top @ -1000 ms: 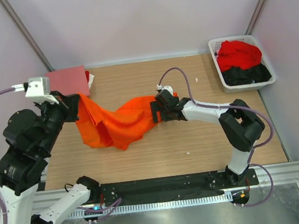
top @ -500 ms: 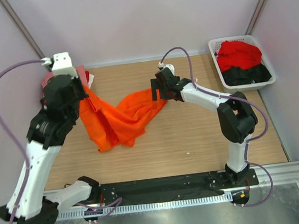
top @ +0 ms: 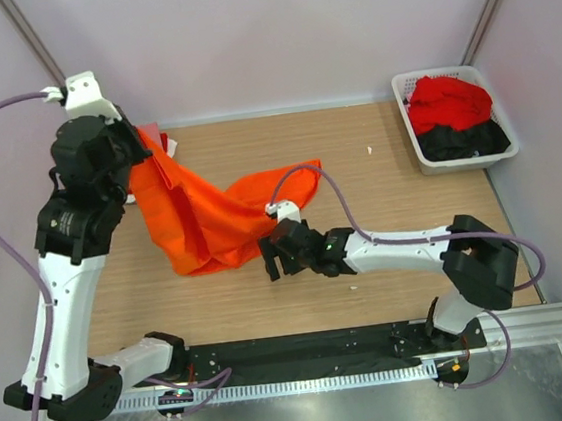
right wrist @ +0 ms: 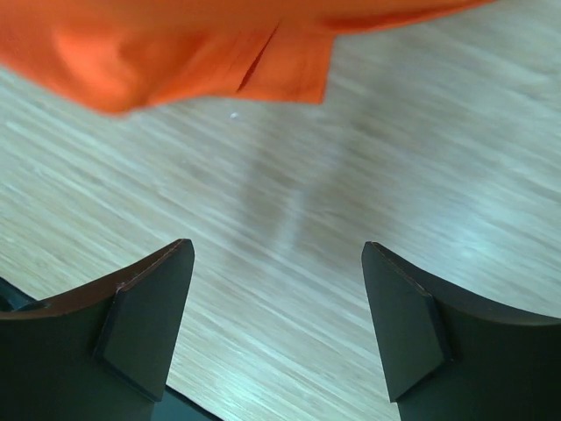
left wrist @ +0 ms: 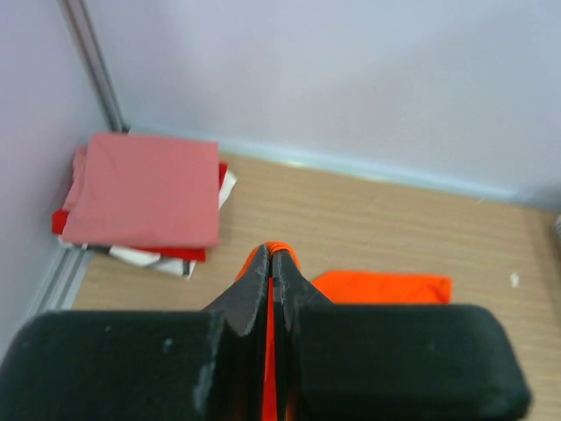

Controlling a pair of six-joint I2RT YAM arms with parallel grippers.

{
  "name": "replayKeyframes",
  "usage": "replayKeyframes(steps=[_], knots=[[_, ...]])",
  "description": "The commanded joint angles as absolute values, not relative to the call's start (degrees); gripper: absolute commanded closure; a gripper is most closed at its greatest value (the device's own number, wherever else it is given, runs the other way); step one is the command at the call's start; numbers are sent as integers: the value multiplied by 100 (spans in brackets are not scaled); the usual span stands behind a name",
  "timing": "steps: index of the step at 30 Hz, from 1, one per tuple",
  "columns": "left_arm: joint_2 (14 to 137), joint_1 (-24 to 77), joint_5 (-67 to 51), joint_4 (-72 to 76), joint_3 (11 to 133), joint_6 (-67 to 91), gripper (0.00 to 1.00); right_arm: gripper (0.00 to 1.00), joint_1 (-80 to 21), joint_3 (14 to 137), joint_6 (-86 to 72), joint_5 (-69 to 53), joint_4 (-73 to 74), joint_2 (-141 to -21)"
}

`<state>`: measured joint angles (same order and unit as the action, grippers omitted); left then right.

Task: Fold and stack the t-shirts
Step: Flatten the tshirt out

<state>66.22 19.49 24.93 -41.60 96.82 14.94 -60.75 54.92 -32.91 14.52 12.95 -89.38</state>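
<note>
Left hand (left wrist: 273,263) pinches soft orange t-shirt (top: 211,218) (crumpled, draped folds); right hand (right wrist: 276,263) spread.

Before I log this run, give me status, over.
Left tool shut on orange t-shirt, one end raised. Right tool open, empty, low over table beside shirt. Folded stack and basket well aside.

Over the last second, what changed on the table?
The right gripper swung toward the near edge, open over the table. The left gripper, still shut on the shirt, moved it toward the far-left corner. The basket stayed put.
</note>
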Motion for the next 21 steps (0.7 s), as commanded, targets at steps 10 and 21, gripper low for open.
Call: replayKeyframes(steps=[10, 21], knots=[[6873, 1934, 1740, -4236, 10679, 1863, 100, 16, -6671, 6767, -2558, 1916, 273, -10326], [6899, 1934, 1714, -4394, 10837, 1872, 100, 16, -6732, 8199, -1890, 2162, 404, -11442]])
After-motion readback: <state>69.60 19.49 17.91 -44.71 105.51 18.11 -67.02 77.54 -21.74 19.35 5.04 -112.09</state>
